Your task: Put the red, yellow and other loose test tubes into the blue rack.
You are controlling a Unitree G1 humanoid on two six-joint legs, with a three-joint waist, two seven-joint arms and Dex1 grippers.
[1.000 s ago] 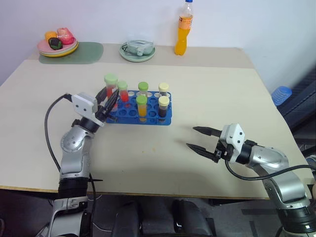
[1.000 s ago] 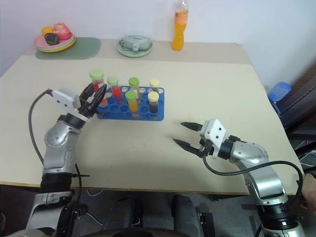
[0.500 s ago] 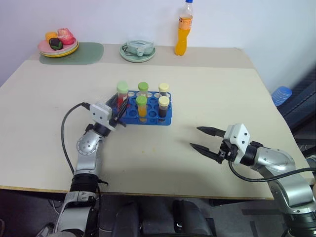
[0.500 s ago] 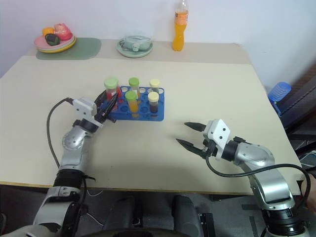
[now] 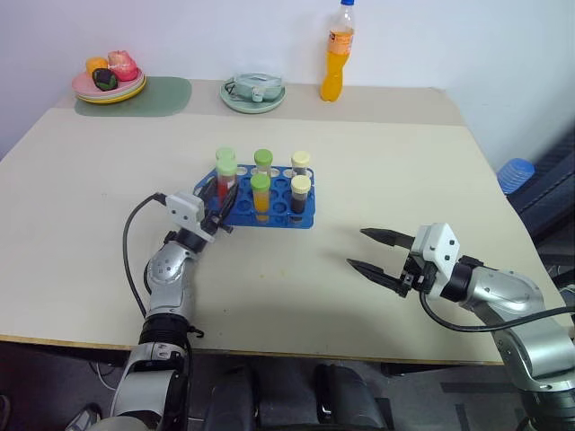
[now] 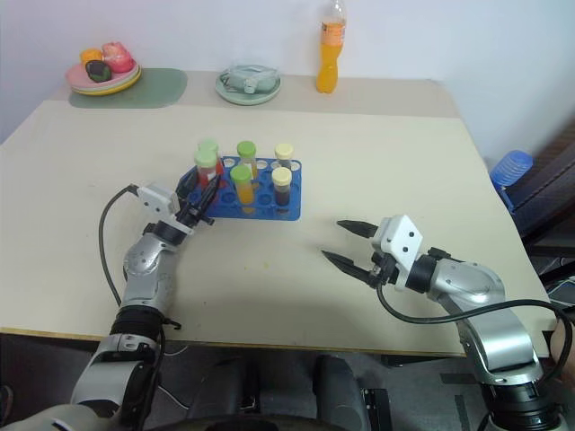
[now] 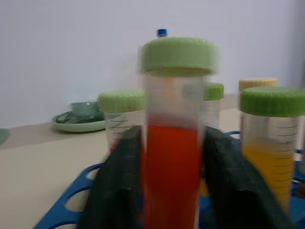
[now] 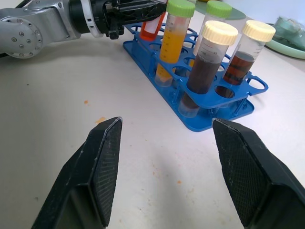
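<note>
The blue rack (image 5: 269,222) lies mid-table with several capped test tubes standing in it: orange-yellow ones (image 5: 260,194) in the middle and dark brown ones (image 5: 299,190) with pale caps at its right end. At the rack's near left corner a red test tube (image 5: 226,172) with a green cap stands upright in a hole. My left gripper (image 5: 218,199) is shut on it, one finger on each side of the tube (image 7: 171,162). Another green-capped red tube (image 5: 225,155) stands just behind. My right gripper (image 5: 356,248) hovers open over bare table to the right of the rack, holding nothing.
A tall orange drink bottle (image 5: 335,56) and a pale green dish (image 5: 254,92) stand along the back edge. A plate of toy food (image 5: 109,83) rests on a green mat (image 5: 157,93) at the back left. A blue object (image 5: 514,173) sits beyond the table's right edge.
My left gripper has carried the red tube down and to the right, from above the rack's left end into a hole at its near left corner. The right arm has moved slightly to the right.
</note>
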